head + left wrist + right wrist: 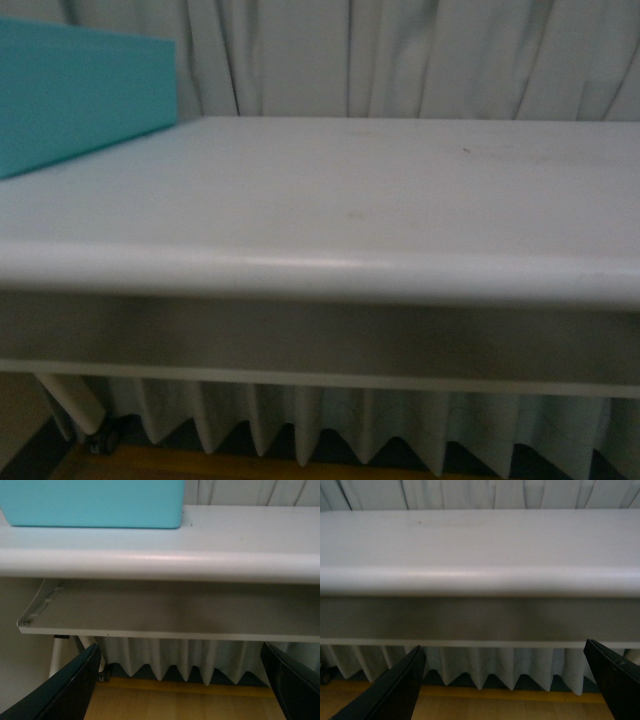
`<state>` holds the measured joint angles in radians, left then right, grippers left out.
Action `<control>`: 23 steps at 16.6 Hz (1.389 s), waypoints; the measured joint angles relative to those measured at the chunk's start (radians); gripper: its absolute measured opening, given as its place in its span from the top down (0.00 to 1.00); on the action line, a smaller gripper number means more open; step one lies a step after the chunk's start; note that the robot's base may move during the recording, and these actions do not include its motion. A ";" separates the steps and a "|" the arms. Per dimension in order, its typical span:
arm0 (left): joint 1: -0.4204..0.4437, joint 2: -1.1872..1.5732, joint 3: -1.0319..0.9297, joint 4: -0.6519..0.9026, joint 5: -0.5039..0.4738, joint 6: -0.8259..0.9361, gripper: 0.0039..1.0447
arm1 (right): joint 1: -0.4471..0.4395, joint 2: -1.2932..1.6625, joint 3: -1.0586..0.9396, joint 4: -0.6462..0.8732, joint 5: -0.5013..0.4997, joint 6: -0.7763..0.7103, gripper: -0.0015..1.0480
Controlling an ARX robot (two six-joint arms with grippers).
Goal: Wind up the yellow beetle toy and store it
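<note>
A: What can you count?
B: One white table (330, 190), one teal box (80, 90) on its far left corner, one pleated curtain (420, 60) behind. The yellow beetle toy shows in no view.
A: And the arms?
B: Both wrists sit low, before the table's front edge. The left gripper (182, 685) has its jaws spread wide, holding nothing; the right gripper (507, 685) is likewise spread and empty, above the wooden floor (485, 707)
</note>
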<state>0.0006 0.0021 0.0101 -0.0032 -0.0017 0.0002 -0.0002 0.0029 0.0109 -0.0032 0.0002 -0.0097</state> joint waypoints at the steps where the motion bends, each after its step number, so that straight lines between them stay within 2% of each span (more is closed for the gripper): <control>1: 0.000 0.000 0.000 0.000 0.002 0.000 0.06 | 0.000 0.000 0.000 -0.001 0.000 0.000 0.06; 23: 0.000 0.000 0.000 -0.001 0.001 0.000 0.06 | 0.000 0.000 0.000 -0.002 0.000 0.000 0.06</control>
<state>0.0006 0.0021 0.0101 -0.0044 -0.0006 0.0002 -0.0002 0.0029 0.0109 -0.0048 0.0002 -0.0097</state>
